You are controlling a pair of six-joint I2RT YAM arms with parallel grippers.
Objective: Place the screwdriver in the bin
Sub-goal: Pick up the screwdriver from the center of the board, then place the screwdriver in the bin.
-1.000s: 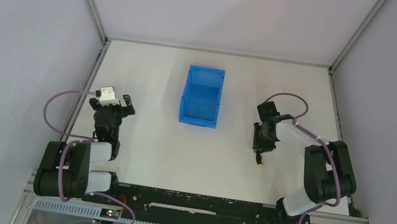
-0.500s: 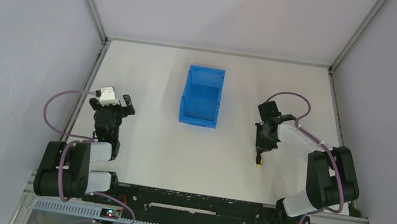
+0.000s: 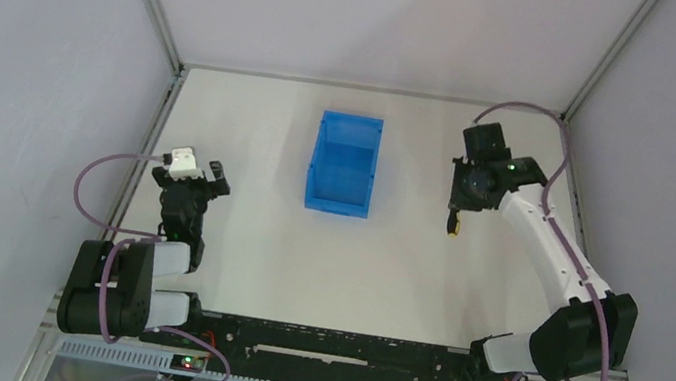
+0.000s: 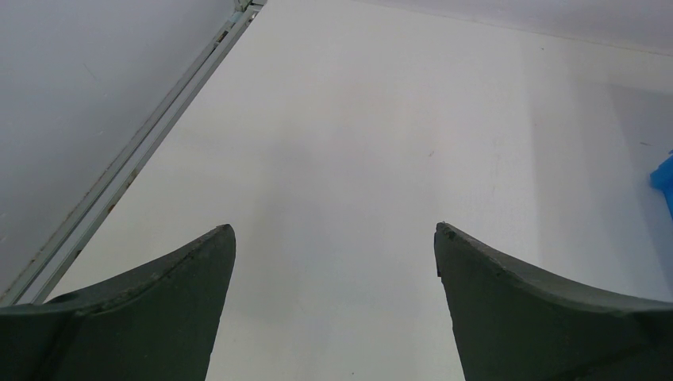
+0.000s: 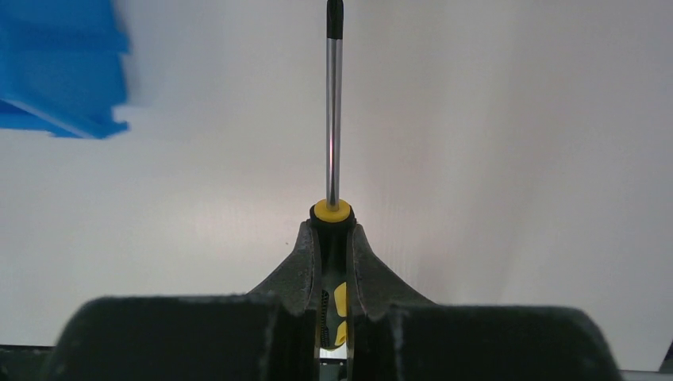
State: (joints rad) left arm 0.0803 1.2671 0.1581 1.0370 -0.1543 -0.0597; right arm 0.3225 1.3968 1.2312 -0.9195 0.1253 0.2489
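The blue bin point(image 3: 345, 163) stands on the white table point(image 3: 384, 258), its inside bare. My right gripper point(image 3: 460, 207) is to the right of the bin, shut on the screwdriver point(image 3: 454, 224), whose yellow end hangs below the fingers. In the right wrist view my right gripper point(image 5: 332, 230) clamps the black and yellow handle, and the metal shaft of the screwdriver point(image 5: 333, 119) points straight ahead, with a corner of the bin point(image 5: 59, 67) at the upper left. My left gripper point(image 3: 198, 173) is open and empty, far left of the bin, and it also shows in the left wrist view point(image 4: 333, 234).
Grey walls and a metal frame point(image 3: 158, 113) enclose the table on three sides. The black rail point(image 3: 341, 348) with both arm bases runs along the near edge. A sliver of the bin point(image 4: 665, 178) shows at the right edge of the left wrist view.
My right arm has stretched out and carried the screwdriver up off the table and toward the back, level with the bin. The left arm has not moved.
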